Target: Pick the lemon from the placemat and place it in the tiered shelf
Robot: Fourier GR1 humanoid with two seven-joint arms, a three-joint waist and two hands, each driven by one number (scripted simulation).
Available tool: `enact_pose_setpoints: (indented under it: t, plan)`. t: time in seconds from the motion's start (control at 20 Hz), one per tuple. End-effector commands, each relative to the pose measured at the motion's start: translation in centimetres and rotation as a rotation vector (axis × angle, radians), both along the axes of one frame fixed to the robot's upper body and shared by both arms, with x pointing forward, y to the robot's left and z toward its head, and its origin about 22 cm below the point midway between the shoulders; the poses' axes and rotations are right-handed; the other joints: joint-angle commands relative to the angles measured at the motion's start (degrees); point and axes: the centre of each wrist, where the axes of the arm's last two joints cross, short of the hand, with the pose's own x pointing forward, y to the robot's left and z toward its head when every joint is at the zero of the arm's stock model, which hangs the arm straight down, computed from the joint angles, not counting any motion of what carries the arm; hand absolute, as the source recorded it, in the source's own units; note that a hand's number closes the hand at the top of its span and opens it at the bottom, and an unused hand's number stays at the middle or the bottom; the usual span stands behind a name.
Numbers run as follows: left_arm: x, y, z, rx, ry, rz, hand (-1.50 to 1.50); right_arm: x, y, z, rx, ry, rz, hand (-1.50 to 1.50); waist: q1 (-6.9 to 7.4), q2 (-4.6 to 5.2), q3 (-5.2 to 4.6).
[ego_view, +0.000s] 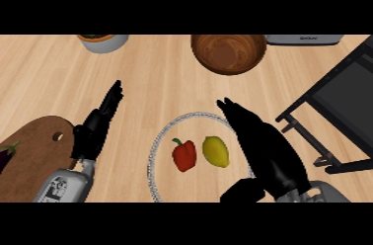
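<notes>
Lemon (215,151) sits on the round placemat (156,145) beside a red pepper (184,155), untouched. Right hand (264,150) hovers alongside, fingers straight; left hand (98,123) open too. Tiered shelf (339,108) stands right, wooden bowl (228,52) behind.

light wooden counter (167,76) with fine grain, evenly lit, filling the whole view, no walls visible

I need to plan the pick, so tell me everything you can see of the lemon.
The lemon is a smooth, bright yellow oval with slightly pointed ends, lying lengthwise up the view on the round placemat, right of centre. A red bell pepper lies close on its left, a thin gap between them. The right hand, fingers straight, is just to its right, not gripping it; contact cannot be told.
</notes>
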Motion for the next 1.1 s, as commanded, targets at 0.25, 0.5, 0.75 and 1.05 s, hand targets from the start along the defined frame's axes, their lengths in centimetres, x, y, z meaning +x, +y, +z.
enact_pose_setpoints:
  t: [0.25,0.5,0.75,1.05]
  plan:
    - [-0.2,0.1,-1.3,-0.012,-0.014,-0.003,0.00,-0.2,1.8,-1.4,-0.020,0.034,-0.036,-1.50,0.00,0.06,-0.01]
    - [-0.9,1.1,1.2,0.002,0.001,0.005,0.00,-0.4,1.2,-0.9,-0.060,0.049,-0.053,-1.50,0.05,-0.01,0.00]
    - [0.3,-0.4,0.7,0.009,0.022,0.010,0.00,1.3,1.7,-3.9,-0.060,0.060,-0.050,-1.50,0.01,0.06,0.01]
    - [0.6,0.3,-0.3,-0.007,0.008,-0.003,0.00,3.0,0.7,-3.7,-0.089,0.075,-0.056,-1.50,0.00,0.10,0.00]
